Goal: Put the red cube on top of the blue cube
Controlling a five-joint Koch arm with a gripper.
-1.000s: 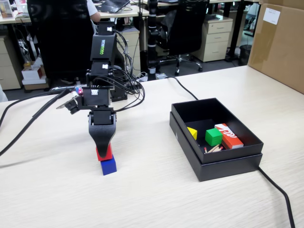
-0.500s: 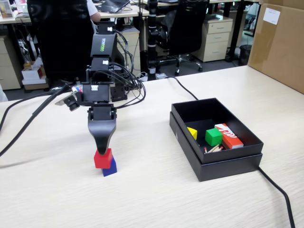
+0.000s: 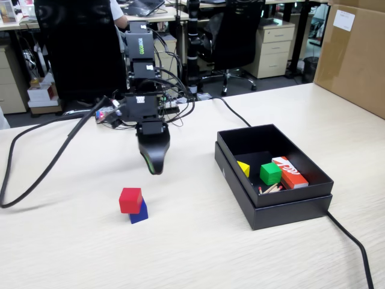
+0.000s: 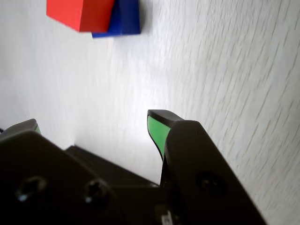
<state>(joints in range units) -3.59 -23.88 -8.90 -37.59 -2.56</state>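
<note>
Wrist view showed you the jaws spread apart over bare tabletop, nothing between them: the green-padded finger on the right of that view and only a corner of the other at the left edge. At the top of the same view the red cube sat on the blue cube, shifted off to one side so that part of the blue one showed beside it. From the fixed view you had the gripper hanging nose-down above the table, clear of the stack and a little behind it and to its right. The red cube rested on the blue cube, twisted and overhanging, not squared up. Well to the right stood the black box, holding a green cube, a yellow piece and a red-orange-and-white box.
</note>
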